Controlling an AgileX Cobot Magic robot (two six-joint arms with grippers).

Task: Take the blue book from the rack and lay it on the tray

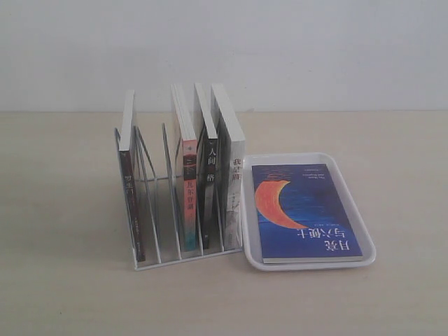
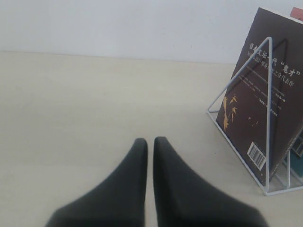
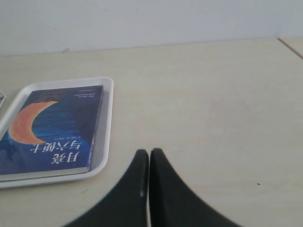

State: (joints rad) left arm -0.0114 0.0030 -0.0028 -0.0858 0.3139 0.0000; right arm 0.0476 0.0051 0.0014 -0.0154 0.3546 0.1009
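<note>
The blue book (image 1: pixel 306 212) with an orange crescent moon lies flat, cover up, inside the white tray (image 1: pixel 357 210), just right of the rack (image 1: pixel 157 241). It shows in the right wrist view too, the blue book (image 3: pixel 52 130) resting in the tray (image 3: pixel 106 127). Neither gripper appears in the exterior view. My right gripper (image 3: pixel 149 152) is shut and empty over bare table, a short way off the tray's corner. My left gripper (image 2: pixel 150 140) is also shut with nothing in it, over the table apart from the rack's wire end (image 2: pixel 268 118).
Several upright books stay in the rack: a dark-spined one (image 1: pixel 128 182) at its left end, a red-and-teal-spined one (image 1: pixel 189 196), a black-spined one (image 1: pixel 208 182) and a pale-spined one (image 1: pixel 236 189). A dark back cover (image 2: pixel 267 94) leans behind the rack's wire end. A pale wall stands behind the table.
</note>
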